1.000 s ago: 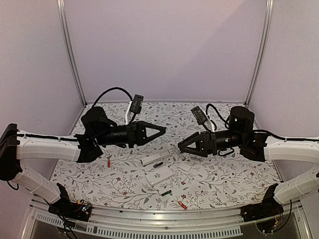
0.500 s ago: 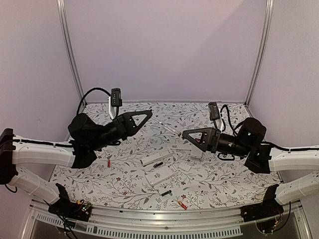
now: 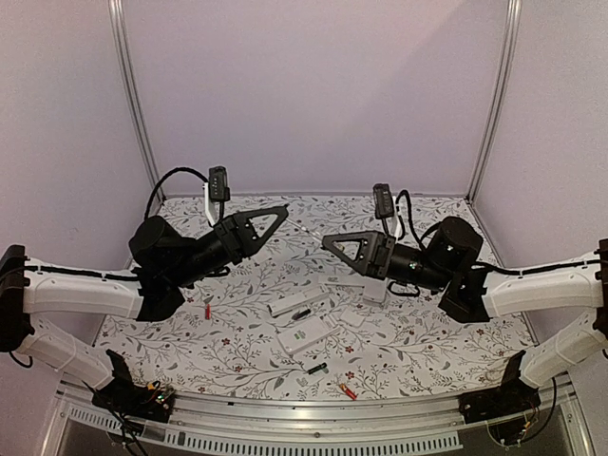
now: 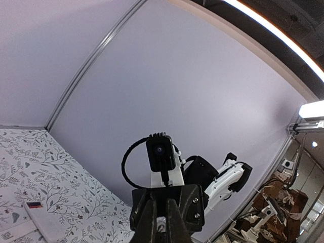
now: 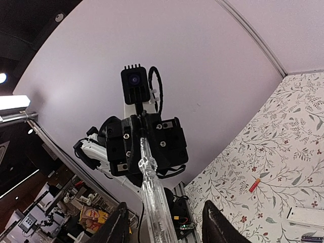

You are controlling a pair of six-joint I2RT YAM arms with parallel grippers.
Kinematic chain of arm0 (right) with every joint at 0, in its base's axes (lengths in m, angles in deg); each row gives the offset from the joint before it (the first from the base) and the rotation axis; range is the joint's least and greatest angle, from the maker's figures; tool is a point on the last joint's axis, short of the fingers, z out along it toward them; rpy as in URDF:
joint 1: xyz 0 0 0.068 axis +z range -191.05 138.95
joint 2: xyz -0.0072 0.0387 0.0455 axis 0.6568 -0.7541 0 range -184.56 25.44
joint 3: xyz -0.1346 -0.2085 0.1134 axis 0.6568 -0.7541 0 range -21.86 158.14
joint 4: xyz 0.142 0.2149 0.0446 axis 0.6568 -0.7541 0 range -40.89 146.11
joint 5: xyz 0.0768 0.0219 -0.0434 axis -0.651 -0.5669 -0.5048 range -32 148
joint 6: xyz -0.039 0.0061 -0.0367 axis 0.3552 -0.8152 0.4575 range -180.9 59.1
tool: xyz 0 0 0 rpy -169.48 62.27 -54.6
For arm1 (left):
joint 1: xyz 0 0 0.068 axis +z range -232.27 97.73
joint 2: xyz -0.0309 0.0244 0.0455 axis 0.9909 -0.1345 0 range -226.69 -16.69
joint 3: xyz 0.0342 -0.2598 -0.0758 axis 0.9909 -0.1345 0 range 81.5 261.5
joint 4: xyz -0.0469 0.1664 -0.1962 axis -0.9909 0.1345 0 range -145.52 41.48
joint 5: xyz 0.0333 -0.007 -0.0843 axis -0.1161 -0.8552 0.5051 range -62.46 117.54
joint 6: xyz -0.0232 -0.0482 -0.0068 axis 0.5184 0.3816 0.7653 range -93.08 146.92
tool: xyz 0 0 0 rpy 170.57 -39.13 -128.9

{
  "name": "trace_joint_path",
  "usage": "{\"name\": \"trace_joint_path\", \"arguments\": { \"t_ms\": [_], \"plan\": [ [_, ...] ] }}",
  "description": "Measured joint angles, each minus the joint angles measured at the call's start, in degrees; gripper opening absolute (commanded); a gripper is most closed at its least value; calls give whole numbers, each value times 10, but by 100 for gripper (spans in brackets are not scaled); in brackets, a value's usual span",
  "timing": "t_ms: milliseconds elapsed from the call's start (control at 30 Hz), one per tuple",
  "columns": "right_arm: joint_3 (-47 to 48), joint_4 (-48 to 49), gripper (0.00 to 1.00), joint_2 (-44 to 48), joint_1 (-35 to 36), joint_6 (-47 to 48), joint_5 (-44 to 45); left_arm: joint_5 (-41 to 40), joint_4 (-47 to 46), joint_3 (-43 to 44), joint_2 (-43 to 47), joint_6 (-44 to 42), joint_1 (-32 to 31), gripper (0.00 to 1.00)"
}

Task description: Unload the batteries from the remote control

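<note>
My left gripper is raised above the table and shut on the thin end of a clear plastic tool. The tool runs to my right gripper, which is open with its fingers either side of the handle, not touching it. Three white remotes lie below: one with a black battery loose beside it, one in front, one to the right. Also loose on the table are a red battery, a black-and-green one and an orange-red one.
The flowered table cover ends at a metal rail along the near edge. Purple walls with metal posts close the back and sides. Both arms reach over the middle of the table, above the remotes.
My right gripper has moved left and slightly up along the clear tool, closer to my left gripper. My left gripper has hardly moved since half a second ago.
</note>
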Motion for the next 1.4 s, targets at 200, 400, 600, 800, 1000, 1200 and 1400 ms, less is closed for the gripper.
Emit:
{"name": "trace_joint_path", "arguments": {
  "t_ms": [200,400,600,800,1000,1200,1400],
  "plan": [
    [15,12,36,-13,1,-5,-6,-2,0,0,0,-1,0,0],
    [19,15,27,-26,1,-8,-14,-4,1,0,0,-1,0,0],
    [19,23,1,-28,2,-9,-21,-6,9,0,0,-4,0,0],
    [17,28,0,-26,2,-6,-16,-8,37,6,5,-9,0,61],
    [6,-80,0,34,-9,23,51,-46,182,48,2,-48,-2,79],
    [6,-259,0,125,-66,71,141,-71,292,105,-75,-64,-5,77],
    [3,-403,0,146,-145,97,204,-87,360,174,-200,-64,-27,76]
  ]
}}
